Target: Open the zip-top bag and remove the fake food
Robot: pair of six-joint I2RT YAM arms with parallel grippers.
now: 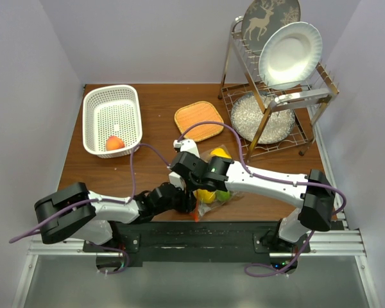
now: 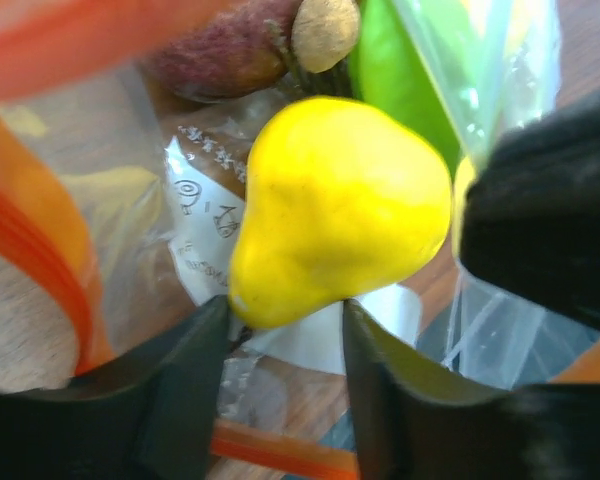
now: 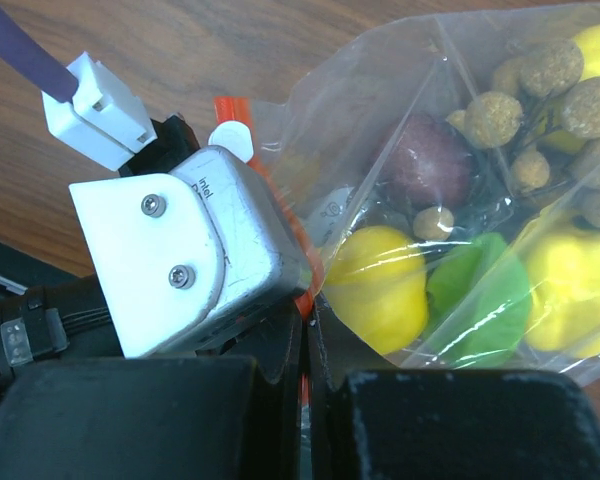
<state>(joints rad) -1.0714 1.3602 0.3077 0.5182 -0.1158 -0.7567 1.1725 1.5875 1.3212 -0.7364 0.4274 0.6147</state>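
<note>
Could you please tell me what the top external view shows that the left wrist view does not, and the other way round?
Only the top external view shows the white basket holding an orange peach, the orange mat and the dish rack. Only the left wrist view shows that the left gripper has its fingers either side of the yellow pear, and the printed label on the zip-top bag. Both show the bag, the pear and a green piece.

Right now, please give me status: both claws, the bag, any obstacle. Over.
Right claw shut on zip-top bag edge. Left claw at the open mouth, jaws astride yellow pear, grip unconfirmed. Left wrist camera crowds right claw.
</note>
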